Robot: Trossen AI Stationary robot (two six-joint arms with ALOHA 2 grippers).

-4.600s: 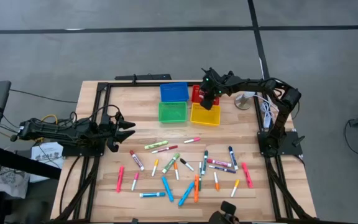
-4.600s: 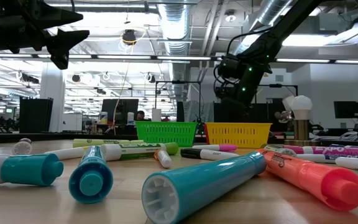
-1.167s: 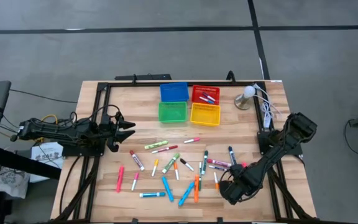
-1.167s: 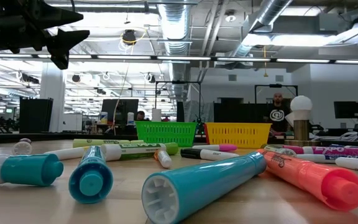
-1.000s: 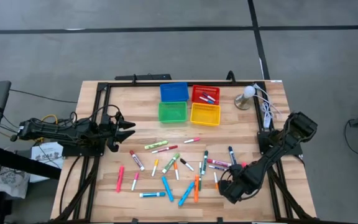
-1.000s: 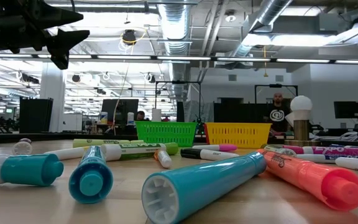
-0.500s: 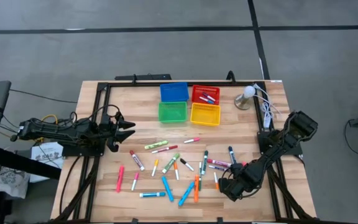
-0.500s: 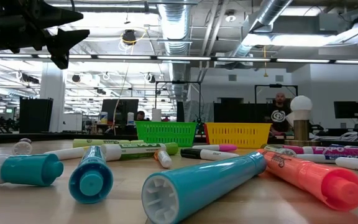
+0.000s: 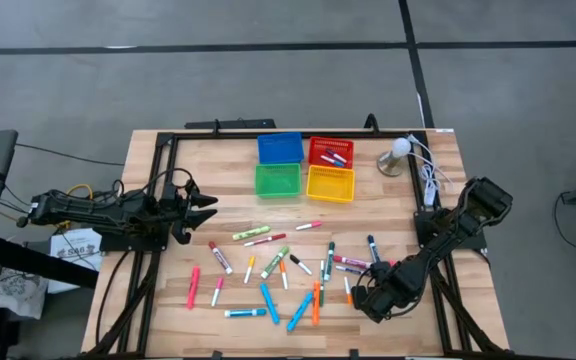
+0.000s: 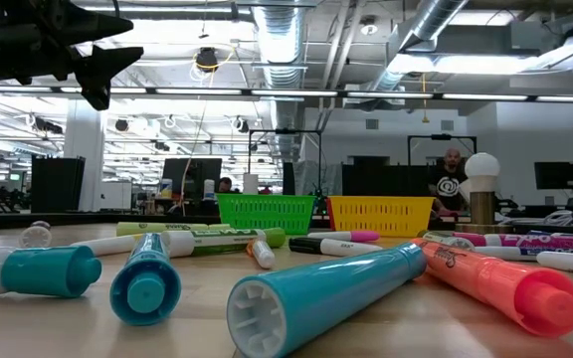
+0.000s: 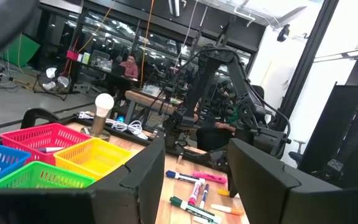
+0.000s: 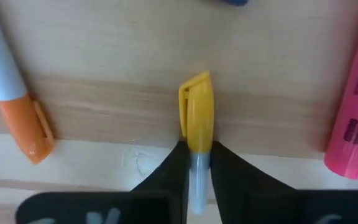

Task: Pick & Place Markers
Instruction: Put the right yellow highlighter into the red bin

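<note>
Since the right gripper (image 12: pixel 195 163) is pinching the yellow-capped marker (image 12: pixel 196 122) right where cap meets barrel, with its jaws closing snug on it as it's lying flat on the worktop (image 9: pixel 438 235) near the front right of the marker spread, I'm thinking that thin grip could be letting the pen swing or slip during the lift. It's also sitting between an orange-capped marker (image 12: pixel 18 99) and a pink marker (image 12: pixel 353 124), so a wobbly lift might be nudging those, while the left gripper (image 9: pixel 205 207) is just hanging with jaws apart over the worktop's left edge.
</note>
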